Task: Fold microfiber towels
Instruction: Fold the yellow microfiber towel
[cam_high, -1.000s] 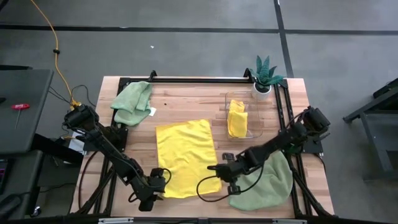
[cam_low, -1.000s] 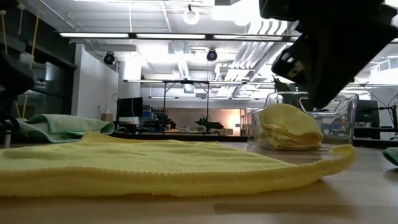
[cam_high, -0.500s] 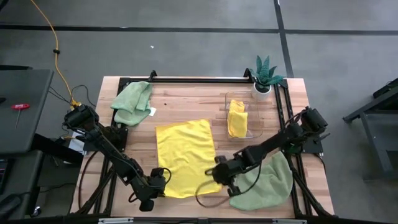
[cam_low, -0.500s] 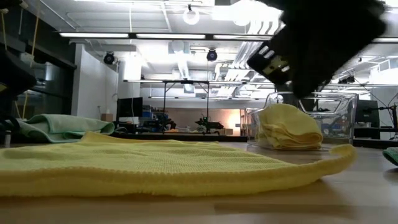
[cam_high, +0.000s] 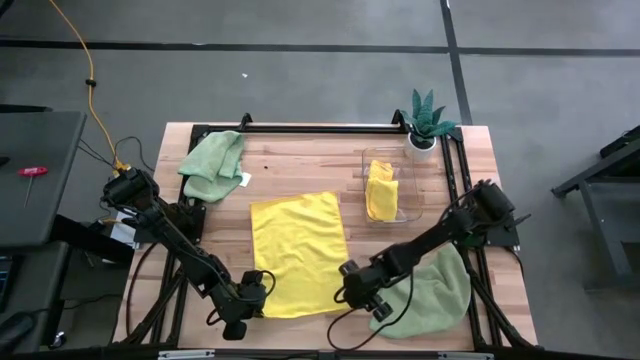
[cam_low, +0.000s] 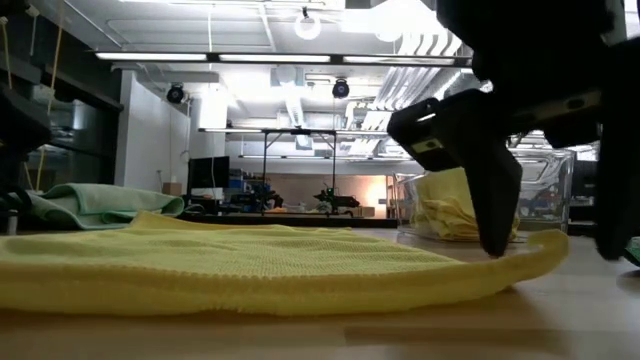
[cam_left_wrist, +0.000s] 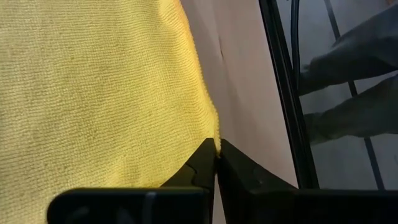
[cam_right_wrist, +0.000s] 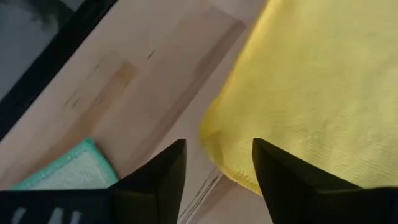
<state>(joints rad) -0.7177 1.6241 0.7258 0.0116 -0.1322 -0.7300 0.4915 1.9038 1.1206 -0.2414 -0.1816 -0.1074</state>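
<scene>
left end effector (cam_high: 262, 290) pinched, right end effector (cam_high: 347, 283) spread

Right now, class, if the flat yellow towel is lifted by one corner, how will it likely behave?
The yellow towel will probably go limp and drape, since its edge already curls and ripples on the table. Its looped weave looks grippy, unlikely to slip from the left hand shut on its corner.

Bare wood along the table's (cam_high: 300, 160) far edge — open passage. Blocked on the far right by a clear bin (cam_high: 385, 190) and potted plant (cam_high: 425, 125); far-left corner taken by a bunched green towel (cam_high: 212, 160) — yellow towel (cam_high: 297, 250) covering the middle.
</scene>
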